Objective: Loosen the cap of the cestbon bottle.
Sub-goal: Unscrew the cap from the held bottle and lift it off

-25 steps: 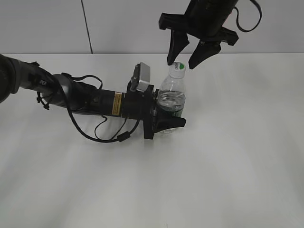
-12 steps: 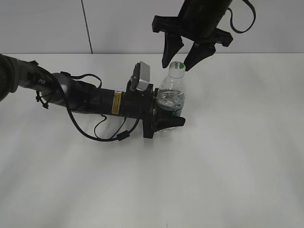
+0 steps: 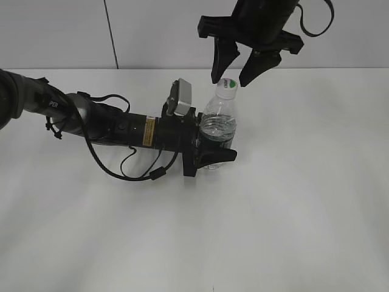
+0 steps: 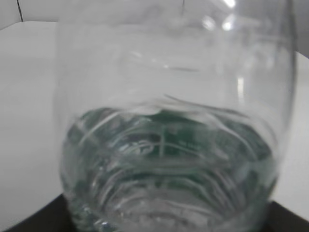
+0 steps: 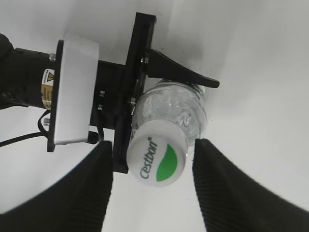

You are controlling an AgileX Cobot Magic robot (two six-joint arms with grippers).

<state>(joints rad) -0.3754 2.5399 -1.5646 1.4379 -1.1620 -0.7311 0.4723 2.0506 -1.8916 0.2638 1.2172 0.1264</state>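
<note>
The cestbon bottle (image 3: 220,125) stands upright on the white table, clear with a dark green label band. My left gripper (image 3: 213,151) reaches in from the left and is shut on its lower body. In the left wrist view the bottle (image 4: 169,145) fills the frame. Its white cap (image 3: 228,87) with the green mark sits on top. My right gripper (image 3: 231,81) hangs open over it, pointing down. In the right wrist view the cap (image 5: 157,157) lies between the two black fingers (image 5: 91,188), with a gap on each side.
The left arm (image 3: 109,125) with its cables lies across the table's left half, a grey camera block (image 3: 182,97) sitting on its wrist. A grey wall (image 3: 152,30) rises behind the table's far edge.
The right gripper has drifted a little to the left above the cap and stayed open. The bottle and the left arm have not moved.
</note>
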